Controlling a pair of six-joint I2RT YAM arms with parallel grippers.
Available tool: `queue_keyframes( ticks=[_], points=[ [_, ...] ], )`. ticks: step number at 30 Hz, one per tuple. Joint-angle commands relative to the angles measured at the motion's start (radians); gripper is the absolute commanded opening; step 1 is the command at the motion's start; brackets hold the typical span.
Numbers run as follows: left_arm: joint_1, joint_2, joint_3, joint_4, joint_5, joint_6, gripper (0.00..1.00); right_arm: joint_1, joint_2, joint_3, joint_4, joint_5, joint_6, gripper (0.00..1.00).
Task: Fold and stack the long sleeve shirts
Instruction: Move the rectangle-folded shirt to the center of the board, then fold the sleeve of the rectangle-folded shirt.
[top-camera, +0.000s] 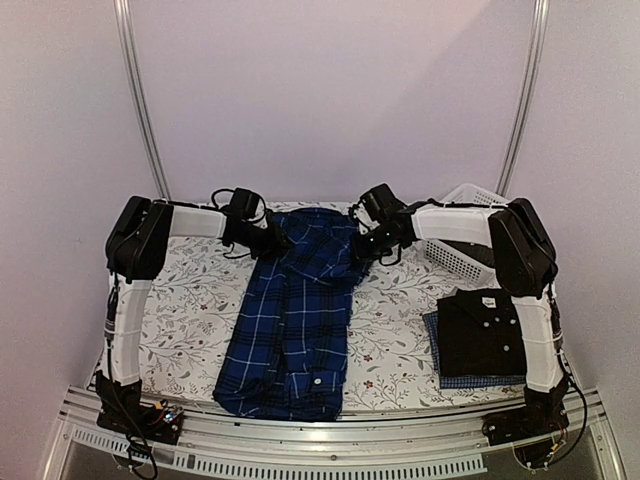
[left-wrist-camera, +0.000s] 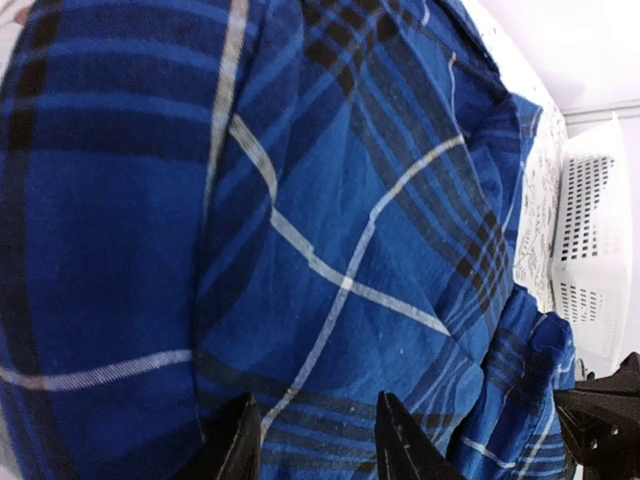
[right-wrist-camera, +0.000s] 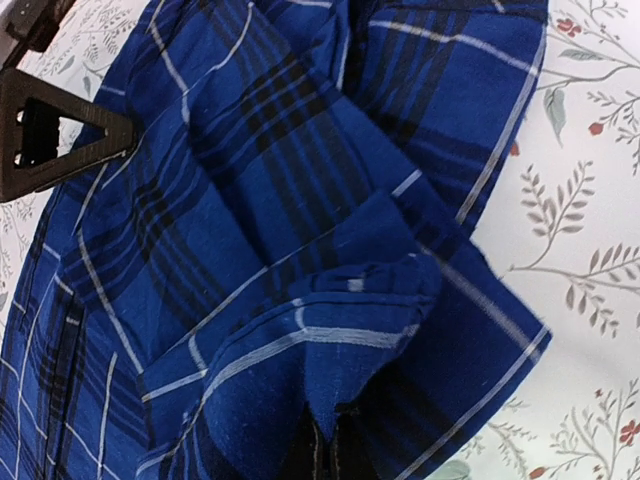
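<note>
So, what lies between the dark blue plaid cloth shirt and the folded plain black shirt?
In the top view: bare floral table cover, then the edge of a fine blue check shirt under the plain black shirt.

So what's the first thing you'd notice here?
The big blue plaid shirt stretched down the middle of the table, with the right tool pinching its far end. At the right, a folded black shirt sits on a blue checked one.
</note>
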Motion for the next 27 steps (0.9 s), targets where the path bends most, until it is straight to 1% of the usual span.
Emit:
queue_keyframes(
  ticks=[1, 6, 10, 13, 15, 18, 20, 23, 27],
  points=[
    [0.027, 0.061, 0.041, -0.035, -0.043, -0.036, 0.4, -0.018, 0.054, 0.111, -0.078, 0.042, -0.048, 0.0],
    [0.034, 0.04, 0.018, -0.025, -0.082, -0.071, 0.4, -0.017, 0.027, 0.164, -0.132, 0.07, -0.067, 0.0],
    [0.04, 0.02, -0.006, 0.011, -0.053, -0.074, 0.4, 0.01, -0.036, 0.159, -0.162, 0.091, -0.08, 0.0],
    [0.04, -0.011, -0.005, 0.025, -0.021, -0.046, 0.4, 0.055, -0.088, 0.143, -0.179, 0.102, -0.104, 0.0],
    [0.039, -0.044, -0.006, 0.027, -0.003, -0.024, 0.4, 0.084, -0.124, 0.134, -0.194, 0.138, -0.118, 0.0],
    [0.039, -0.116, -0.027, 0.021, 0.021, -0.001, 0.41, 0.14, -0.156, 0.131, -0.217, 0.149, -0.139, 0.0],
    [0.039, -0.175, -0.059, 0.021, 0.035, 0.005, 0.41, 0.172, -0.168, 0.146, -0.245, 0.13, -0.152, 0.0],
    [0.039, -0.278, -0.14, 0.025, 0.048, 0.006, 0.41, 0.227, -0.16, 0.183, -0.287, 0.118, -0.169, 0.0],
    [0.039, -0.425, -0.273, 0.029, 0.053, 0.004, 0.41, 0.295, -0.104, 0.259, -0.345, 0.047, -0.188, 0.0]
  ],
)
